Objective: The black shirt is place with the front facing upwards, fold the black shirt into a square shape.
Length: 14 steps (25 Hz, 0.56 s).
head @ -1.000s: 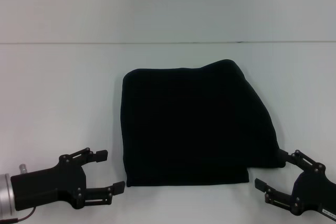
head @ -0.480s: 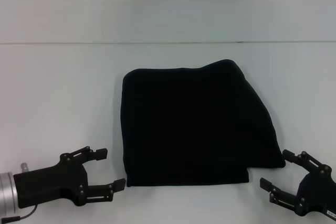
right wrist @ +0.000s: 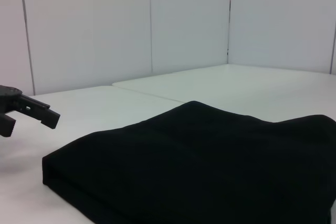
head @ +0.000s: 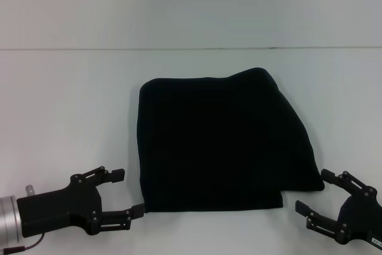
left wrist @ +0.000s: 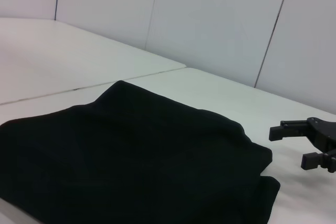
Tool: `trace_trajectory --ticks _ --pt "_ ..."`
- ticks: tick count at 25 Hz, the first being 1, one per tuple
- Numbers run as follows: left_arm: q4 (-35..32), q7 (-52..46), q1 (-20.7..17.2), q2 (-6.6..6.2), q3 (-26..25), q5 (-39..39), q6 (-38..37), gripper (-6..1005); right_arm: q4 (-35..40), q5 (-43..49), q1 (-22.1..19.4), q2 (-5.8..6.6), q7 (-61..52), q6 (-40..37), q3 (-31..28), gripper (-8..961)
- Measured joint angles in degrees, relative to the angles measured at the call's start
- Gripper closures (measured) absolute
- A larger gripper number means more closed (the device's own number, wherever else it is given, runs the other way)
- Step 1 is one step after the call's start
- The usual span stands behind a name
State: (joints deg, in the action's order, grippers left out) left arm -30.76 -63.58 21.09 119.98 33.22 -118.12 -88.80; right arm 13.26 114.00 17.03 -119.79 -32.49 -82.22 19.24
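— Black shirt (head: 221, 144): how does it look?
— Folded into a thick, roughly four-sided pad lying flat on the white table (head: 65, 100), in the middle and toward the robot. Its left and near edges run fairly straight; the right side slants outward, and the near right corner has a small step cut into it. The far right corner bulges up a little.
— Any print showing?
— None. Only plain black cloth faces up, and the layers show merely as a dark doubled edge in the wrist views.
— And the grippers?
— The left gripper (head: 129, 193) sits low at the near left corner, fingers spread, its nearer fingertip just at the cloth's corner; I cannot tell if it touches. The right gripper (head: 314, 192) is at the near right corner, fingers likewise apart, holding nothing.
— Anything cut off?
— Both arms run out of the head view at the bottom corners.
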Motion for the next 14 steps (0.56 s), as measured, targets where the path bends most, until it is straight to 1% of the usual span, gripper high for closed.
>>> trace_trajectory --ticks 14 --pt "0.0 0.0 0.1 -0.01 0.0 0.8 -0.6 49 0.2 0.0 -0.3 0.00 0.0 -1.2 -1.3 38"
